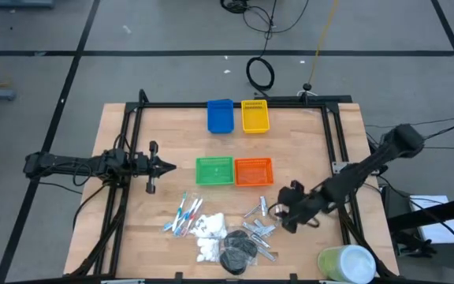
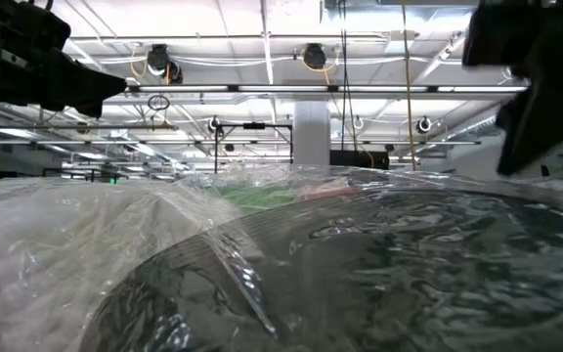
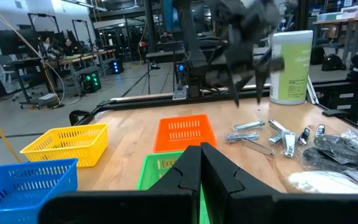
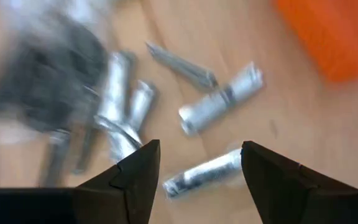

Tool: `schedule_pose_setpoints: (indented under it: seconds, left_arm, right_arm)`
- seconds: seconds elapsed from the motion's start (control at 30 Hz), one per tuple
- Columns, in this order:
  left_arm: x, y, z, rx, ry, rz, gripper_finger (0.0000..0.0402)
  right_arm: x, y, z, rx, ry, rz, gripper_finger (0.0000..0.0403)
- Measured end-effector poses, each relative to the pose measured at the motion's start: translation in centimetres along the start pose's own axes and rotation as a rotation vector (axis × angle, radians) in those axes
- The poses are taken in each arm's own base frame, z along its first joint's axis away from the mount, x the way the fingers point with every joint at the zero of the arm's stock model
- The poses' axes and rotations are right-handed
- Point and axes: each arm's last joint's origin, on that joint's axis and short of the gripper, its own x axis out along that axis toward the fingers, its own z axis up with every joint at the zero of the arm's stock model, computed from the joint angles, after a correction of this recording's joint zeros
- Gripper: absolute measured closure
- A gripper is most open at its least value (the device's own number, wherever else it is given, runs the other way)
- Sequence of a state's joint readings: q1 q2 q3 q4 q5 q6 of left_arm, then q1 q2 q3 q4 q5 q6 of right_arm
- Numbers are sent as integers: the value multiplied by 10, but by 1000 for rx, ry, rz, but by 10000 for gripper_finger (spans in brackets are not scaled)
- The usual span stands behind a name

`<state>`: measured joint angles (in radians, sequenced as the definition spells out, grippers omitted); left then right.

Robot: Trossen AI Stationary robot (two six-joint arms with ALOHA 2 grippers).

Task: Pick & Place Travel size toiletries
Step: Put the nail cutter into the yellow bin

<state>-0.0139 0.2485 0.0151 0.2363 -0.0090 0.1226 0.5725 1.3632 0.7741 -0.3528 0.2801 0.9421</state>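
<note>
The right gripper (image 1: 284, 214) is positioned over the near right part of the light wooden table (image 1: 164, 130), with its two dark fingers (image 4: 135, 180) spread apart and nothing between them. In the right wrist view, a small silvery-grey tube (image 4: 201, 173) lies on the wood in the gap between the fingertips, not touching either. Just beyond the gripper lie a second silvery-grey tube (image 4: 221, 99) and a flat metal clip-like piece (image 4: 182, 66). To one side of the gripper a cluster of further silvery tubes (image 4: 120, 99) lies close together.

In the high view, the cluster of silvery tubes (image 1: 258, 230) lies just left of the right gripper. Farther left of it lie the black round discs in clear wrap (image 1: 237, 252), the white puffy pads (image 1: 209, 235) and the thin blue, red and white sticks (image 1: 183, 216). Beyond the right gripper stands the orange plastic bin (image 1: 254, 171), with the green plastic bin (image 1: 214, 170) beside it. The yellow plastic bin (image 1: 254, 116) and blue plastic bin (image 1: 220, 116) stand near the far edge. A pale green-white cylinder (image 1: 345, 264) lies near the right gripper at the table's near right corner.

The left gripper (image 1: 166, 166) waits over the left side of the table, well apart from the toiletries, with its fingers (image 3: 225, 177) pressed together.
</note>
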Motion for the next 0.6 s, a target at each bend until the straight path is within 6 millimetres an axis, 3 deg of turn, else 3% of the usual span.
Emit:
schedule_pose_setpoints:
  seconds: [0.27, 0.6]
  left_arm:
    - [0, 0, 0, 0, 0, 0, 396]
    - [0, 0, 0, 0, 0, 0, 396]
  right_arm:
    - [49, -2, -15, 170, 89, -124, 191]
    - [53, -8, -19, 224, 116, -201, 191]
